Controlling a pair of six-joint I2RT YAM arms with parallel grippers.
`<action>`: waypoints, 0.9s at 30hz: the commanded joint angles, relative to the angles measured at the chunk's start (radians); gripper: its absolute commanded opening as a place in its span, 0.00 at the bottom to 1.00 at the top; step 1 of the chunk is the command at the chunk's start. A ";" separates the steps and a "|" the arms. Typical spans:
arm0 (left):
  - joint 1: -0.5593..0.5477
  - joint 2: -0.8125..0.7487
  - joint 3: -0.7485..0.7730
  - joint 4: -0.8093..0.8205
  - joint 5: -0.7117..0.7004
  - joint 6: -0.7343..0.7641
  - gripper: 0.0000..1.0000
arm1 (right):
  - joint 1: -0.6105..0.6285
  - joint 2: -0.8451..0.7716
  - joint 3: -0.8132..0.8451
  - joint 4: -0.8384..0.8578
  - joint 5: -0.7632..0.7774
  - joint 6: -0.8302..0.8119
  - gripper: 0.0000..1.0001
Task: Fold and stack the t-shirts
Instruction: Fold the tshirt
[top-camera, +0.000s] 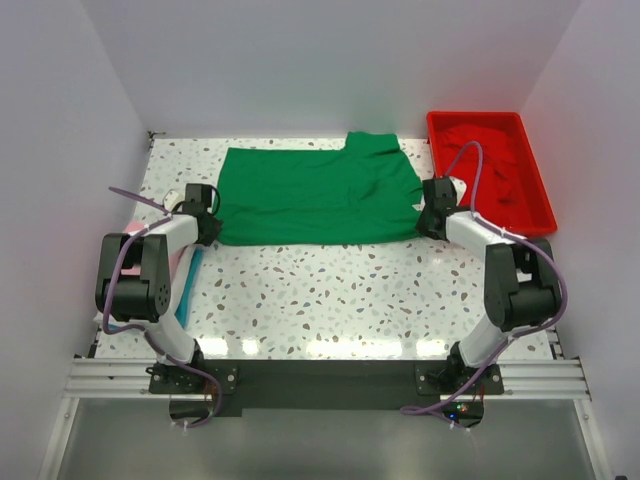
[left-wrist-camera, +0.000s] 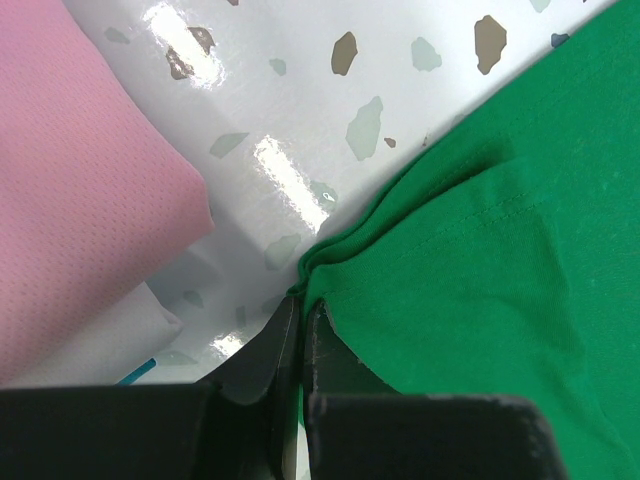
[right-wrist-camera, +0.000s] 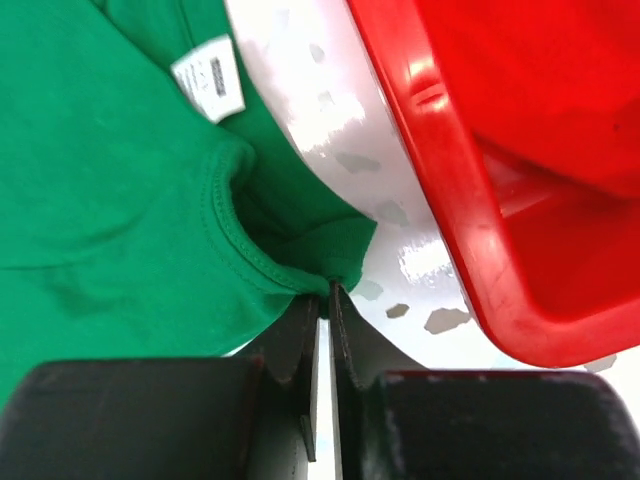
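The bright green t-shirt (top-camera: 315, 195) lies spread across the back half of the table, folded lengthwise. At its near left corner my left gripper (top-camera: 207, 226) is shut on the green hem (left-wrist-camera: 330, 250). My right gripper (top-camera: 432, 222) is shut on the near right corner, pinching the cloth by the collar (right-wrist-camera: 250, 250); a white label (right-wrist-camera: 208, 78) shows there. A pink t-shirt (left-wrist-camera: 80, 190) lies folded at the table's left edge, mostly under my left arm in the top view. Red cloth (top-camera: 490, 160) lies inside the red tray.
A rigid red plastic tray (top-camera: 543, 213) stands at the back right, its rim (right-wrist-camera: 440, 190) close beside my right gripper. White walls enclose the speckled table (top-camera: 330, 300) on three sides. A teal-edged white item (top-camera: 187, 285) lies under the left arm.
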 joint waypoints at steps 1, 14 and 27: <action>0.012 -0.022 -0.001 -0.035 -0.014 0.017 0.00 | 0.001 -0.039 0.056 -0.050 0.053 -0.007 0.02; 0.012 -0.166 -0.050 -0.143 -0.027 -0.001 0.00 | -0.039 -0.269 0.017 -0.274 0.021 -0.082 0.00; 0.012 -0.540 -0.316 -0.285 0.003 -0.041 0.00 | -0.078 -0.620 -0.187 -0.456 -0.249 -0.013 0.16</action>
